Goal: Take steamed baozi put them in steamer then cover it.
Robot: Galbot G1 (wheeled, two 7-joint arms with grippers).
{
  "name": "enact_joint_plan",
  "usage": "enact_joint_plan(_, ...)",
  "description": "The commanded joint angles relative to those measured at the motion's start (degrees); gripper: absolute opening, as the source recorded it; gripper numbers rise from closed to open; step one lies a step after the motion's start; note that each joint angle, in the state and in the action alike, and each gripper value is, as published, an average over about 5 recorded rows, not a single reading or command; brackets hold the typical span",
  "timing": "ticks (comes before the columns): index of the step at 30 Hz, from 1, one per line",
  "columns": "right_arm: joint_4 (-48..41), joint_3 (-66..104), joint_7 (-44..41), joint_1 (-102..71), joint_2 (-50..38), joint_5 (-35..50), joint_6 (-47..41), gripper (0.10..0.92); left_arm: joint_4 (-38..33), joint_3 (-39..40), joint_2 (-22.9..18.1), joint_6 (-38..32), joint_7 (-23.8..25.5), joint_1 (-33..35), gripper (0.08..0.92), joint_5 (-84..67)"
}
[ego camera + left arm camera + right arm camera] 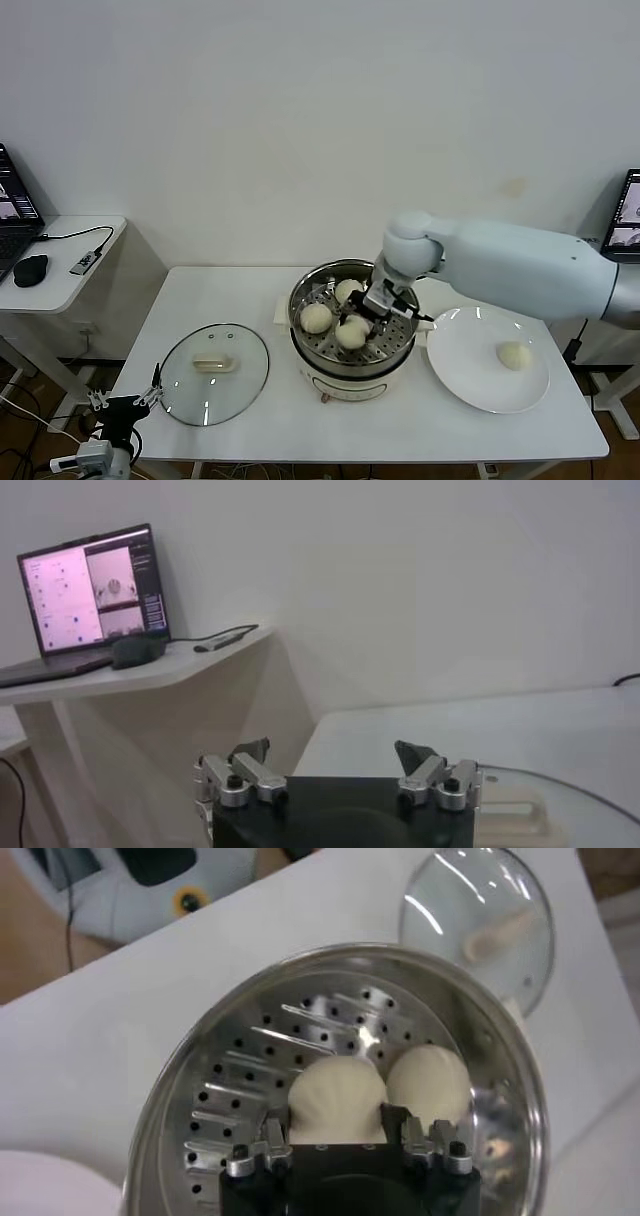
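The steamer stands mid-table, its steel basket holding three steamed baozi. My right gripper reaches down into the basket. In the right wrist view it is shut on one baozi, with a second bun touching that one's side. Another baozi lies on the white plate. The cover, a glass lid with a cream handle, lies flat on the table left of the steamer. My left gripper hangs open and empty near the table's front left corner.
A side desk with a laptop and mouse stands at the far left; the left wrist view shows it too. A second laptop sits at the far right. Bare tabletop lies behind the cover.
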Motion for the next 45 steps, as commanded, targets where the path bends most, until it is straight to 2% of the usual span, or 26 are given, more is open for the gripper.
enact_joint_plan(1,-0.13,-1.06,-0.23,-0.55,0.95,-2.16,3.71,0.572,0.09,0.0,-0.01,-0.09,0.02,0.01,0.823,0.03)
enact_joint_plan(11,-0.15,-0.78,0.72,-1.08,0.59,-2.03,4.31,0.589,0.23,0.03,0.07,-0.12,0.02,0.0,0.823,0.04)
enact_joint_plan(17,0.22,1.21,0.86,0.78,-1.56,-0.42,3.43,0.735,0.26,0.09,0.18,-0.08,0.03,-0.13,0.823,0.06)
enact_joint_plan(22,1.05,3.88,-1.04,3.25,-5.56,2.48,-4.69,0.816,0.3,-0.03,0.49,-0.09,0.05,-0.21,0.823,0.04)
enact_joint_plan(30,1.95,8.0,-0.22,3.52,-17.11,5.98,-27.95,0.823,0.23,0.14,1.06,-0.1,0.09,-0.36,0.823,0.07)
enact_joint_plan(34,3.12,10.79,1.61,0.8,-23.86,7.62,-34.64,0.823,0.41,0.58,1.41,-0.1,0.11,-0.65,0.823,0.09)
enact_joint_plan(38,3.97,13.72,2.03,-3.25,-29.32,6.24,-36.42,0.823,0.64,1.12,1.71,-0.13,0.13,-0.96,0.823,0.12)
enact_joint_plan(45,2.08,24.94,-0.39,-17.5,-36.42,-0.47,-30.73,0.823,1.44,2.07,2.3,-0.34,0.16,-1.49,0.823,0.2)
